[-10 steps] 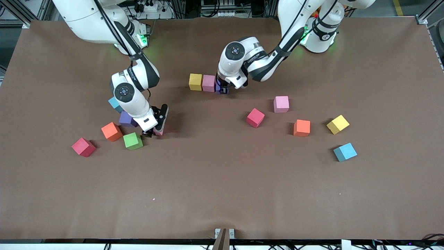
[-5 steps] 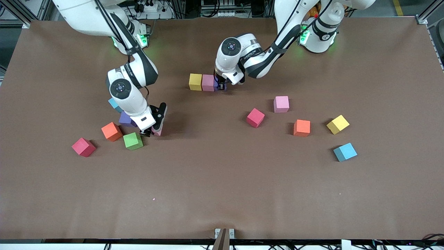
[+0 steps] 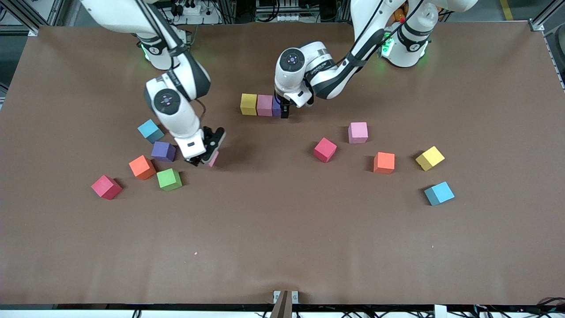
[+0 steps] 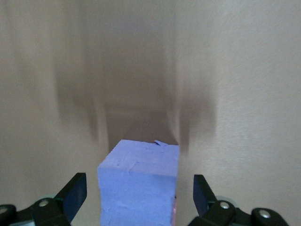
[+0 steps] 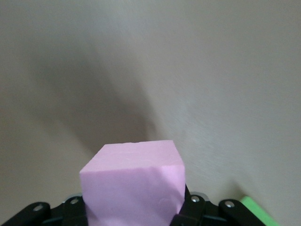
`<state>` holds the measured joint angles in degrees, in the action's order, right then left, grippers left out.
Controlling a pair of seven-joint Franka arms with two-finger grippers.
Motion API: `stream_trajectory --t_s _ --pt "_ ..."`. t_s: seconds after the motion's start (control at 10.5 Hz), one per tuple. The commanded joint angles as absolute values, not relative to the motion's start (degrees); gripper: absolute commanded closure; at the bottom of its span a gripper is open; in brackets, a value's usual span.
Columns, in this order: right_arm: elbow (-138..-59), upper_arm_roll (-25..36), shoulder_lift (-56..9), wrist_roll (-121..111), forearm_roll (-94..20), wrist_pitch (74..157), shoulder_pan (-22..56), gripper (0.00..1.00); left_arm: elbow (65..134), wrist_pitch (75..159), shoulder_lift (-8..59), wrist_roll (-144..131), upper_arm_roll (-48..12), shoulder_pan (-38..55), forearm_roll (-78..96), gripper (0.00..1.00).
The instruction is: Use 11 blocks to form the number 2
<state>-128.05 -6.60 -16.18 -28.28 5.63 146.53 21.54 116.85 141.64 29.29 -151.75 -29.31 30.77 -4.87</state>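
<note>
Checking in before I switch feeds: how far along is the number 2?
Early. Three blocks form a row: yellow block, pink block, and purple block, which the open left gripper straddles without touching. The right gripper holds another pink cube clear of the table. Eight of eleven remain unplaced, counting the held one.

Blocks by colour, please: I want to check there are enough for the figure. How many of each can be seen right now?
Yellow: 2
Pink: 3
Purple: 2
Light blue: 2
Red: 2
Orange: 2
Green: 1
Total: 14
</note>
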Motion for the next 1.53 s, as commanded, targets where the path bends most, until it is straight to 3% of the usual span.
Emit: stream_trajectory --t_s 0.0,0.48,0.76,1.43 --pt "-127.3 -6.9 -14.9 -14.3 5.4 145.5 25.7 0.7 117.8 136.2 23.4 -151.6 -29.3 27.6 -6.5 0.0" --pt "-124.8 -6.8 -15.6 27.8 5.4 144.9 36.6 0.71 117.0 135.5 23.5 -130.6 -29.1 14.8 -7.6 0.0" --pt "-115.1 -6.6 -21.4 49.7 5.4 138.5 43.1 0.71 116.6 135.5 24.5 -116.7 -29.0 10.9 -7.9 0.0" --pt "-110.1 -6.5 -29.7 63.7 5.3 141.1 46.8 0.71 109.6 135.6 33.0 -111.9 -29.0 9.0 -19.2 0.0"
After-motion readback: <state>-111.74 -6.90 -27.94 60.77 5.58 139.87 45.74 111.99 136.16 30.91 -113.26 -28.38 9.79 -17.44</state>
